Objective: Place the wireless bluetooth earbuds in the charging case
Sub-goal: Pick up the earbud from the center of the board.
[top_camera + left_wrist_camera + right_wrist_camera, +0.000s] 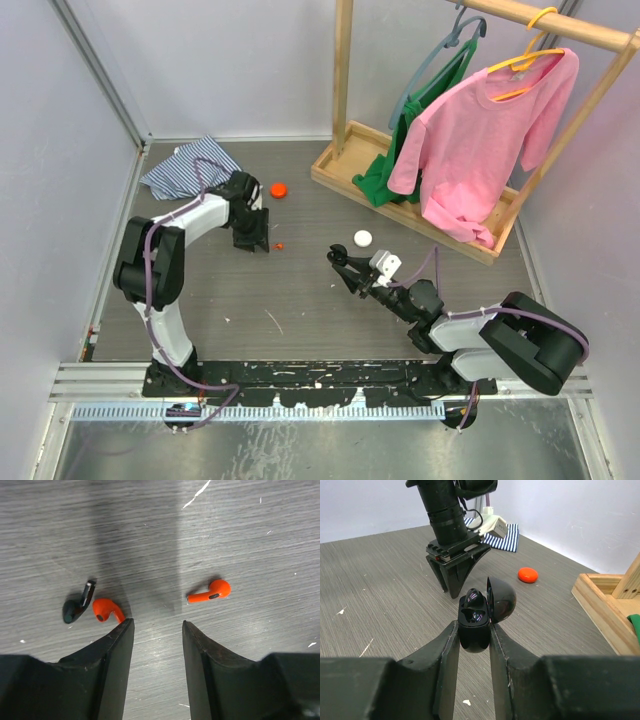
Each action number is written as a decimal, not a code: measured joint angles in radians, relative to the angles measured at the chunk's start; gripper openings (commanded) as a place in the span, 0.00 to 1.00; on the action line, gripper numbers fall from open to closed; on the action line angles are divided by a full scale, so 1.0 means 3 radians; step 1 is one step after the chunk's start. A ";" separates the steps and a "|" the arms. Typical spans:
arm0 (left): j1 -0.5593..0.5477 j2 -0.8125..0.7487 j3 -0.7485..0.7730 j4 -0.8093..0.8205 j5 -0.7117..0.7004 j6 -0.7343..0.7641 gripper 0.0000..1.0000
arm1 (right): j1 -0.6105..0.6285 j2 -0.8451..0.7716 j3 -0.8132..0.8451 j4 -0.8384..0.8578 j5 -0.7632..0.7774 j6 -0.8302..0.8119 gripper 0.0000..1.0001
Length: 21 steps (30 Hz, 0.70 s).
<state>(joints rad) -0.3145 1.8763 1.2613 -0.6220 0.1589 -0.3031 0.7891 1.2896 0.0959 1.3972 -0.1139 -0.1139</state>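
On the table in the left wrist view lie a black earbud [77, 607], an orange earbud [106, 611] right beside it, and a second orange earbud [210, 592] further right. My left gripper [157, 626] hovers just short of them, open and with only bare table between its fingers; the left fingertip is close to the nearer orange earbud. My right gripper [472, 626] is shut on the black charging case [474, 630], held upright with its lid [501, 601] open. A glossy black earbud [472, 598] sits in the case's far socket.
An orange puck [279, 188] and a white puck [362, 238] lie on the table. A striped cloth [190, 165] is at the back left. A wooden rack [420, 205] with a pink shirt [480, 140] and green clothing stands at the back right.
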 measured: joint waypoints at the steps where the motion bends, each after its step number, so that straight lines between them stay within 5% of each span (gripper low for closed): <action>1: 0.0000 -0.0033 0.0000 -0.0006 -0.0034 -0.0003 0.48 | 0.0000 0.0000 0.0000 0.0000 -0.0001 -0.0001 0.13; 9: 0.0029 -0.0294 0.0028 0.0042 -0.0526 -0.0010 0.52 | 0.0000 0.0029 0.0015 -0.0017 -0.0010 -0.0001 0.13; 21: 0.0136 0.0179 0.0392 0.0041 -0.0624 0.0015 0.52 | 0.0000 0.0031 0.0023 -0.0031 -0.0011 -0.0001 0.14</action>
<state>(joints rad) -0.2737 1.9301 1.3788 -0.6098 -0.0284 -0.2985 0.7891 1.2987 0.1028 1.3880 -0.1173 -0.1143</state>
